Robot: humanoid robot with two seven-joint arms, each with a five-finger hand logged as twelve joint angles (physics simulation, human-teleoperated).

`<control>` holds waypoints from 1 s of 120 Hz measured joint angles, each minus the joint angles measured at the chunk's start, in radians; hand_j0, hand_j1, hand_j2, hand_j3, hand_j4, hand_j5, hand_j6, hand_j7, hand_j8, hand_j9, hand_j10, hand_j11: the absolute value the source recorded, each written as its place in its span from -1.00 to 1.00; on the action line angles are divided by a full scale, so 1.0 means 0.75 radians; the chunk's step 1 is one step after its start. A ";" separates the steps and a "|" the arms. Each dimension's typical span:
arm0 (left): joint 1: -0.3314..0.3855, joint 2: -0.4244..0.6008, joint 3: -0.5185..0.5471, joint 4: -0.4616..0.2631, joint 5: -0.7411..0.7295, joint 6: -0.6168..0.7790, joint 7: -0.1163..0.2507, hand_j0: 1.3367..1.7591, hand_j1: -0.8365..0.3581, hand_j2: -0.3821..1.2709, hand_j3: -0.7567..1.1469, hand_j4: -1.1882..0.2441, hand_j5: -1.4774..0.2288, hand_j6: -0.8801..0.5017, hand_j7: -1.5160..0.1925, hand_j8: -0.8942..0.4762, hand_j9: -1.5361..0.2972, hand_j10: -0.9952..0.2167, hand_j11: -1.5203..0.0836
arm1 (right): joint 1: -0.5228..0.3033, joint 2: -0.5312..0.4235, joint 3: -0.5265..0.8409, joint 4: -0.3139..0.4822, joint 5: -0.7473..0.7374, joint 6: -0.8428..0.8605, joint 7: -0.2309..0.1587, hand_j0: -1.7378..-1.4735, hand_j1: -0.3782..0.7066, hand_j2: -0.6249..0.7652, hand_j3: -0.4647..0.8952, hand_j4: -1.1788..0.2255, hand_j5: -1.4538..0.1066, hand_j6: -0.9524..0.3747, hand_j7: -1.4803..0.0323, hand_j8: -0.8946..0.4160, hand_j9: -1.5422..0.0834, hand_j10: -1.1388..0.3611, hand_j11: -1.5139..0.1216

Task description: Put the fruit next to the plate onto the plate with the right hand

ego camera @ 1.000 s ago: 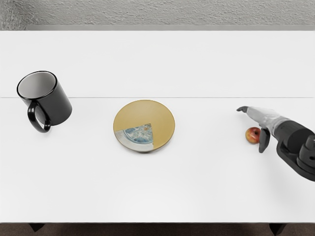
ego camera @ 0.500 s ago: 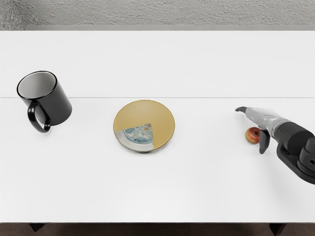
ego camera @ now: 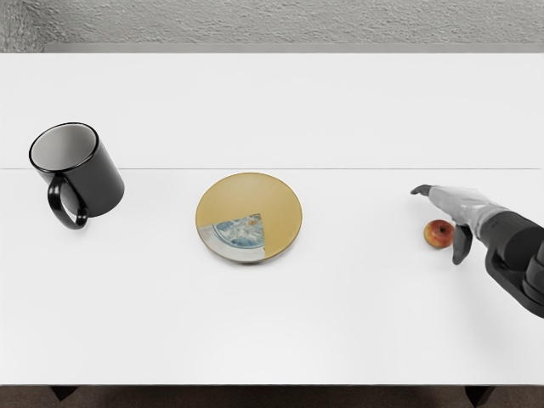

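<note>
The only marking I could make out was on the plate point(ego camera: 259, 192): a mustard-yellow disc with a blue-grey patterned wedge near its front edge, too blurred to read as any writing. The fruit point(ego camera: 439, 233) was small and round, red with a yellow-orange patch on its upper left, like a little apple. It sat on the white table point(ego camera: 272, 323), well apart from the plate and off to its right. My right hand point(ego camera: 463, 209) reached in from the right edge, spread open and holding nothing. My long fingers point(ego camera: 422, 190) pointed left beyond the fruit's far side, and my thumb point(ego camera: 461, 245) hung down just beside its right. The fruit lay in the gap between them; I could not tell whether anything touched it. A black mug point(ego camera: 81, 170) stood far to the left.
</note>
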 joint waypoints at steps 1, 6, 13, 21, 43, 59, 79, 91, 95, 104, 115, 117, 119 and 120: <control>0.000 0.000 0.000 0.000 0.000 0.000 0.000 0.52 0.97 -0.54 -0.21 0.65 0.72 0.26 0.76 0.29 0.66 0.63 0.88 | 0.000 0.000 0.000 0.000 0.000 0.000 0.000 -0.40 -0.55 -0.15 -0.32 0.41 0.56 0.15 0.65 0.08 0.61 0.27 0.56; 0.000 0.000 0.000 0.000 0.000 0.000 0.000 0.52 0.97 -0.54 -0.21 0.65 0.72 0.26 0.76 0.29 0.66 0.63 0.88 | -0.001 -0.001 0.002 0.000 0.001 -0.001 0.000 -0.40 -0.52 -0.15 -0.32 0.39 0.54 0.12 0.62 0.05 0.58 0.25 0.54; 0.000 0.000 0.000 0.000 0.000 0.000 0.000 0.52 0.97 -0.54 -0.21 0.65 0.72 0.26 0.76 0.29 0.66 0.63 0.88 | -0.008 -0.001 0.004 0.000 0.002 -0.003 0.000 -0.40 -0.47 -0.16 -0.32 0.36 0.50 0.09 0.59 0.02 0.55 0.22 0.51; 0.000 0.000 0.000 0.000 0.000 0.000 0.000 0.52 0.97 -0.54 -0.21 0.65 0.72 0.26 0.76 0.29 0.66 0.63 0.88 | -0.018 -0.002 0.006 -0.001 0.002 -0.004 0.000 -0.40 -0.43 -0.16 -0.32 0.33 0.47 0.06 0.55 -0.01 0.52 0.19 0.47; 0.000 0.000 0.000 0.000 0.000 0.000 0.000 0.52 0.97 -0.54 -0.21 0.65 0.72 0.26 0.76 0.29 0.66 0.63 0.88 | -0.035 -0.002 0.011 -0.001 0.007 -0.005 0.000 -0.40 -0.29 -0.18 -0.32 0.24 0.36 -0.03 0.44 -0.10 0.42 0.11 0.37; 0.000 0.000 0.000 0.000 0.000 0.000 0.000 0.52 0.97 -0.54 -0.21 0.65 0.72 0.26 0.76 0.29 0.66 0.63 0.88 | -0.038 -0.007 0.035 -0.001 0.012 -0.002 0.000 -0.40 -0.22 -0.19 -0.32 0.20 0.31 -0.08 0.39 -0.15 0.36 0.07 0.32; 0.000 0.000 0.000 0.000 0.000 0.000 0.000 0.52 0.97 -0.54 -0.21 0.65 0.72 0.26 0.76 0.29 0.66 0.63 0.88 | -0.048 -0.013 0.054 0.000 0.016 0.006 0.000 -0.40 -0.17 -0.19 -0.32 0.16 0.27 -0.11 0.35 -0.19 0.33 0.04 0.29; 0.000 0.000 0.000 0.000 0.000 0.000 0.000 0.52 0.97 -0.54 -0.21 0.65 0.72 0.26 0.76 0.29 0.66 0.63 0.88 | -0.057 -0.013 0.056 -0.001 0.018 0.008 0.000 -0.40 -0.15 -0.20 -0.32 0.15 0.25 -0.13 0.33 -0.20 0.31 0.03 0.27; 0.000 0.000 0.000 0.000 0.000 0.000 0.000 0.52 0.97 -0.54 -0.21 0.65 0.72 0.26 0.76 0.29 0.66 0.63 0.88 | -0.060 -0.013 0.057 -0.001 0.019 0.008 0.000 -0.40 -0.14 -0.20 -0.32 0.15 0.25 -0.13 0.32 -0.21 0.31 0.02 0.27; 0.000 0.000 0.000 0.000 0.000 0.000 0.000 0.52 0.97 -0.54 -0.21 0.65 0.72 0.26 0.76 0.29 0.66 0.63 0.88 | -0.063 -0.012 0.058 -0.001 0.019 0.009 0.000 -0.40 -0.11 -0.20 -0.32 0.13 0.23 -0.15 0.30 -0.23 0.29 0.00 0.24; 0.000 0.000 0.000 0.000 0.000 0.000 0.000 0.52 0.97 -0.54 -0.21 0.65 0.72 0.26 0.76 0.29 0.66 0.63 0.88 | -0.065 -0.011 0.058 -0.001 0.019 0.008 0.000 -0.40 -0.05 -0.21 -0.32 0.09 0.18 -0.19 0.26 -0.27 0.24 -0.03 0.20; 0.000 0.000 0.000 0.000 0.000 0.000 0.000 0.52 0.97 -0.54 -0.21 0.65 0.72 0.26 0.76 0.29 0.66 0.63 0.88 | -0.066 -0.011 0.058 -0.001 0.019 0.008 0.000 -0.40 -0.04 -0.21 -0.32 0.08 0.17 -0.20 0.25 -0.27 0.24 -0.04 0.19; 0.000 0.000 0.000 0.000 0.000 0.000 0.000 0.52 0.97 -0.54 -0.21 0.65 0.72 0.26 0.76 0.29 0.66 0.63 0.88 | -0.066 -0.011 0.058 -0.001 0.019 0.008 0.000 -0.40 -0.03 -0.21 -0.32 0.08 0.17 -0.21 0.24 -0.28 0.23 -0.04 0.19; 0.000 0.000 0.000 0.000 0.000 0.000 0.000 0.52 0.97 -0.54 -0.21 0.65 0.72 0.26 0.76 0.29 0.66 0.63 0.88 | -0.066 -0.011 0.058 -0.001 0.019 0.008 0.000 -0.40 -0.02 -0.21 -0.32 0.07 0.16 -0.21 0.24 -0.28 0.22 -0.05 0.18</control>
